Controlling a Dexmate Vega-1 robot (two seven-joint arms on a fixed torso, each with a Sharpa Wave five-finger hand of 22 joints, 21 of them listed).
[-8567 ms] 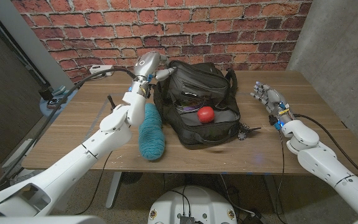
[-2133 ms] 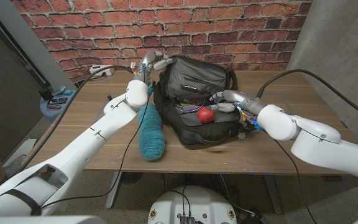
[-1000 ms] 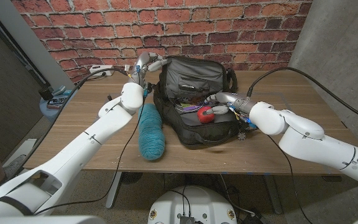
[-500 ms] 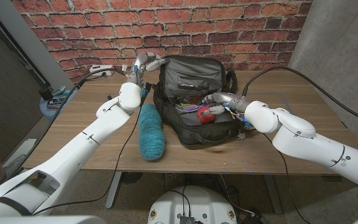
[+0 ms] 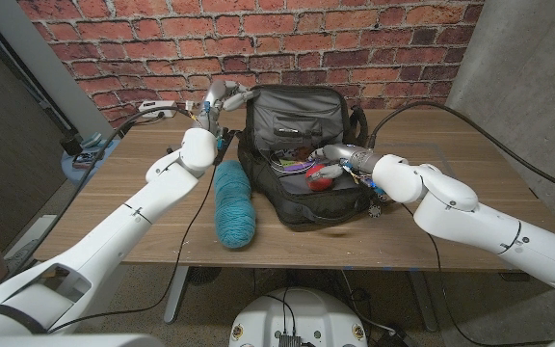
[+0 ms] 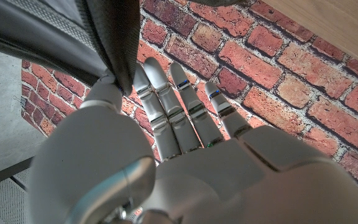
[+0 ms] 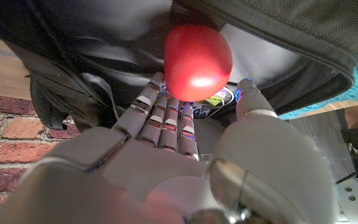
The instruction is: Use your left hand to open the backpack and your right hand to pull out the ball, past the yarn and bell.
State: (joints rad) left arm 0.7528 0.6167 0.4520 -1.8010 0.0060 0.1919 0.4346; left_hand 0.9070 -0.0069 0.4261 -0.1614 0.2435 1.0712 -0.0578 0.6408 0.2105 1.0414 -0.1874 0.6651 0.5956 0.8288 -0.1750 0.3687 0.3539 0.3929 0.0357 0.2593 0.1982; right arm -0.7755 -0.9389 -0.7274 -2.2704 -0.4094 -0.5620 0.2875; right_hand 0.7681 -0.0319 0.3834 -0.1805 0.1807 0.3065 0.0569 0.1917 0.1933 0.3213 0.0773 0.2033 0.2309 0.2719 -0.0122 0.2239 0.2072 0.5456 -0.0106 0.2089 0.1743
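The black backpack [image 5: 302,154] stands open on the worktop, its flap held up by the left hand [image 5: 218,98], while the right hand [image 5: 332,166] closes its fingers around the red ball [image 5: 322,173] inside, lifting out remaining.

A black backpack [image 5: 302,154] is lying open at the upper middle of the head view, its flap standing upright toward the brick wall and its mouth gaping toward the camera. A glossy red ball [image 5: 322,174] is sitting inside the opening, right of centre among small cluttered items. A teal skein of yarn [image 5: 234,204] is lying lengthwise on the desk just left of the backpack, near the frame's centre.
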